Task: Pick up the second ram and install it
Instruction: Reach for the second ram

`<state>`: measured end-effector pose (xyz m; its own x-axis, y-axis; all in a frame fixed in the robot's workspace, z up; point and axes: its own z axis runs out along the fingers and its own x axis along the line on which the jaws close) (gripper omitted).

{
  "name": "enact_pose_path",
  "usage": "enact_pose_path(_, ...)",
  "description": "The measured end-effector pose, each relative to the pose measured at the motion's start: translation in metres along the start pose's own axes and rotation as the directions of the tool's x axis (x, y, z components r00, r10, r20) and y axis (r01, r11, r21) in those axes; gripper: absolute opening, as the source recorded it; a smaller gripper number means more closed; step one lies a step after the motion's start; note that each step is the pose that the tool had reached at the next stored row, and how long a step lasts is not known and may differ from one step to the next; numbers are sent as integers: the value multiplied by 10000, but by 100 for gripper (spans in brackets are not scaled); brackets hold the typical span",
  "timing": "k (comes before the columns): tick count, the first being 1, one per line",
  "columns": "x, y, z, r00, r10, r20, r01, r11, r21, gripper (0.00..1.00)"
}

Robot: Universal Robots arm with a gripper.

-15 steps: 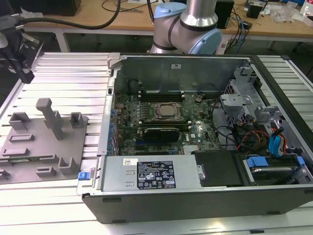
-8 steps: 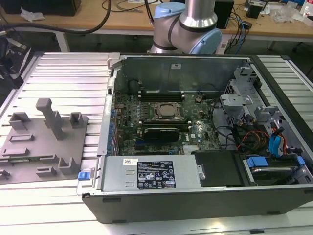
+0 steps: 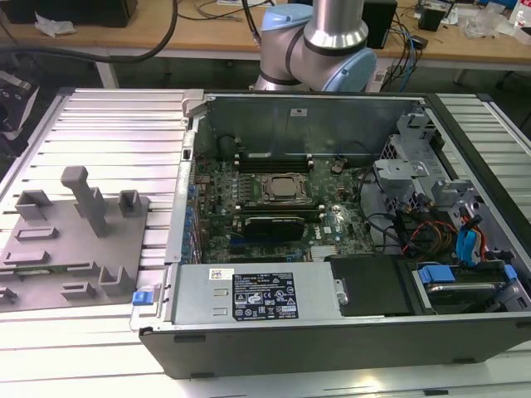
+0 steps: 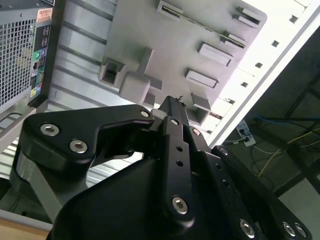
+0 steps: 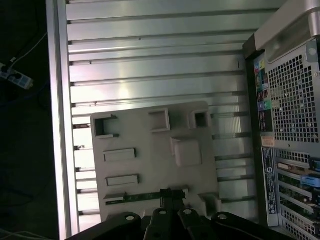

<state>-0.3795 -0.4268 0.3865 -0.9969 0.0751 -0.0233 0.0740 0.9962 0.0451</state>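
**On the ribbed table, the ram lay in its tray beneath a closed gripper**

A ribbed metal table carried the whole job, with a wooden workbench and loose cables behind it. Toward the exterior view's right lay an open computer case with its motherboard exposed. The CPU socket sat near the middle of the board, and black memory slots ran just beside it. A labelled power supply lay along the near wall of the case. The arm's pale blue base rose behind the case.

On the exterior view's left, just beside the case, the grey holder tray rested flat on the table, with an upright post standing among its pockets.

In the first wrist view the second ram lay lengthwise in a narrow slot along one edge of the tray, showing as a thin green strip with small dark chips. The gripper hung above the tray and apart from it. In that picture it lined up over the part of the stick nearer the case. Its jaws looked drawn together, with nothing held between them. The case's meshed rear panel stood off to one side of the tray.
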Motion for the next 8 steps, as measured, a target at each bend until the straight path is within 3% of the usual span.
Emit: enact_pose_path(8, 76, -110, 1, 10000, -1, 0, 1, 10000, 0, 11)
